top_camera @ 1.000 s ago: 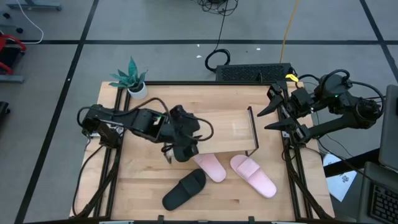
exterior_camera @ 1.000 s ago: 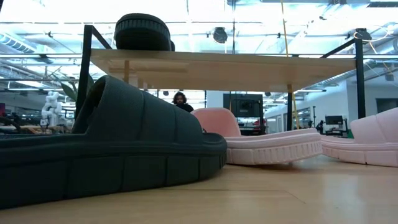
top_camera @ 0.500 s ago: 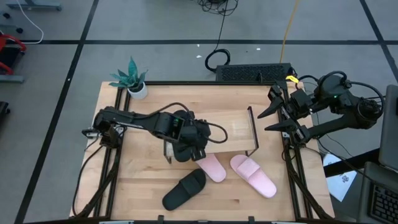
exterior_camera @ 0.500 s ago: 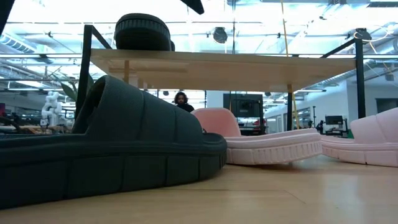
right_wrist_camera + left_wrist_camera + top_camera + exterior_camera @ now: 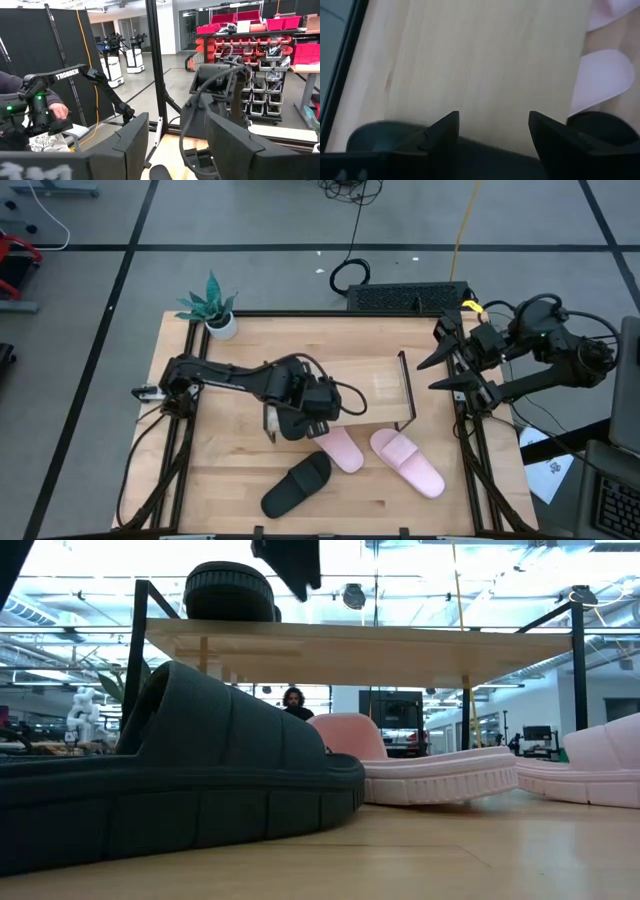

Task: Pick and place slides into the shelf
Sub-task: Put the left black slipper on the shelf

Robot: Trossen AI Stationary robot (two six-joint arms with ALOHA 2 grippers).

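The shelf [image 5: 375,385] stands mid-table, its pale board [image 5: 485,60] filling the left wrist view. One black slide [image 5: 228,590] lies on the board's left end, sole down. My left gripper [image 5: 298,418] hovers open over that end, just above the board [image 5: 290,565], with the slide [image 5: 375,137] behind its fingers. The other black slide [image 5: 297,483] and both pink slides [image 5: 337,448] [image 5: 407,462] lie sole-down on the table near the shelf's near side. My right gripper [image 5: 438,372] waits open at the table's right edge.
A potted plant [image 5: 215,310] stands at the table's far left corner. A black box [image 5: 410,295] sits beyond the far edge. The shelf's right half [image 5: 385,380] is bare board. A person [image 5: 290,700] shows far off in the room.
My left arm has lowered its gripper toward the shelf's board. In the low view the gripper has come into the picture from above, beside the black slide on the board. The slides have kept still.
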